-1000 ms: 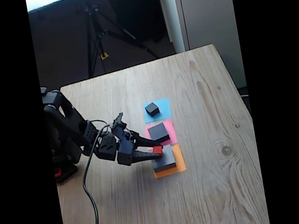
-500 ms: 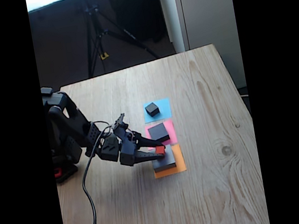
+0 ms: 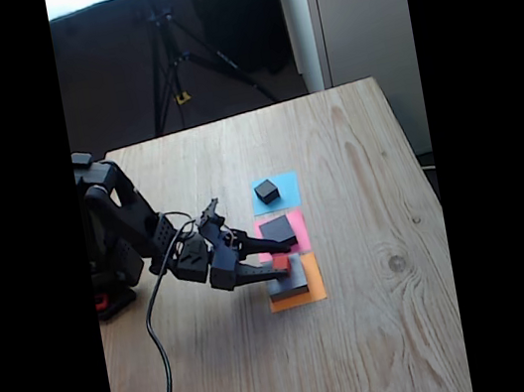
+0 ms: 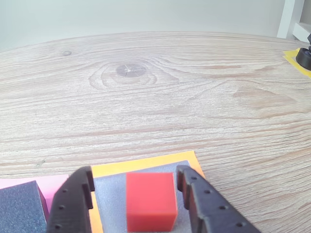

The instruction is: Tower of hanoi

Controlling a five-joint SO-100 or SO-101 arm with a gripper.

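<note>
Wrist view footage places the gripper point(image 4: 133, 191) nearest the lens, its two dark fingers point(image 4: 74, 204) held apart on either side of the tiny red cube point(image 4: 150, 201); a gap is seen between the cube and each finger, so nothing is pinched. The cube is seated on the large flat grey block point(image 4: 108, 191), which is laid on an orange paper square point(image 4: 141, 164). To the left in that view, the medium black block point(image 4: 19, 209) is set on a pink paper square point(image 4: 29, 181). Beyond these, the wooden table point(image 4: 160, 92) is spread out, marked by a round knot in the grain.

From the fixed view, the arm point(image 3: 132, 228) is seen reaching in from the left edge of the table point(image 3: 386, 336), with the gripper point(image 3: 282, 256) lowered around the red cube point(image 3: 280, 262) atop the grey block point(image 3: 294, 281). Just behind, the medium black block point(image 3: 278, 230) is shown on pink, and farther back the small black cube point(image 3: 266, 191) is placed on a blue paper square point(image 3: 287, 192). A tripod point(image 3: 169, 61) is visible past the table.
</note>
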